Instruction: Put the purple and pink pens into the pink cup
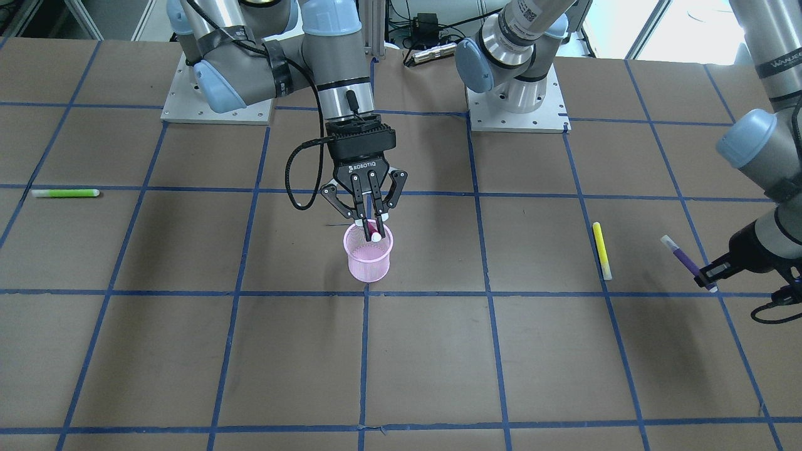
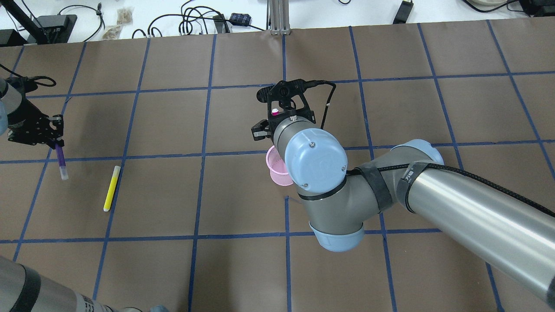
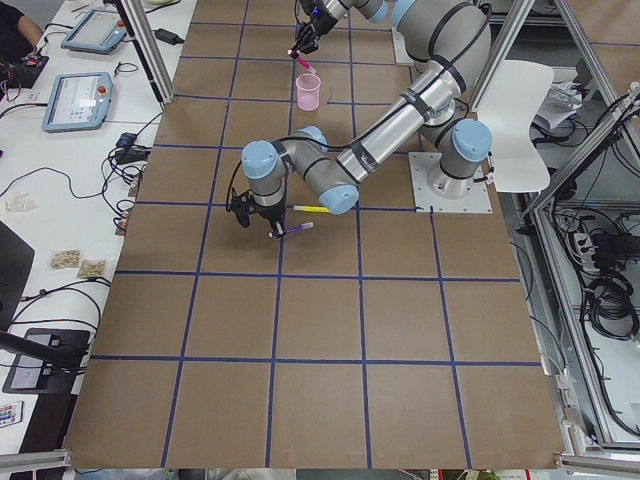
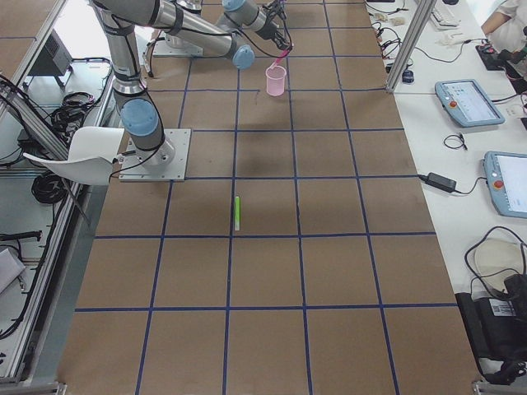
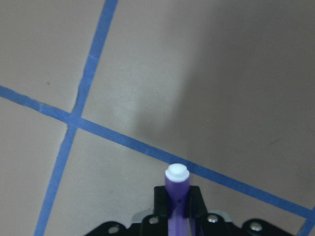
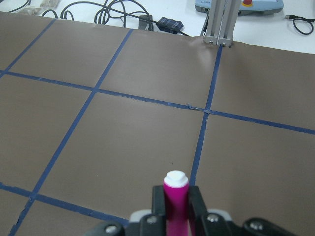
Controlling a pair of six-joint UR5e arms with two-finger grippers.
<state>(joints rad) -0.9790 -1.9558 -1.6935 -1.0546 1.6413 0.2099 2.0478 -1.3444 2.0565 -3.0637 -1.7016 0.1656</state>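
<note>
My right gripper (image 1: 371,223) is shut on the pink pen (image 1: 374,229) and holds it tilted over the pink mesh cup (image 1: 368,255), the pen's white lower tip at the cup's mouth. The right wrist view shows the pink pen (image 6: 175,196) between the fingers. In the overhead view my right wrist hides most of the cup (image 2: 273,167). My left gripper (image 1: 711,279) is shut on the purple pen (image 1: 683,257) far off to my left, low over the table. The purple pen also shows in the overhead view (image 2: 61,161) and the left wrist view (image 5: 176,194).
A yellow pen (image 1: 602,250) lies on the table between the cup and my left gripper, also in the overhead view (image 2: 111,188). A green pen (image 1: 66,193) lies far out on my right side. The brown table has a blue tape grid.
</note>
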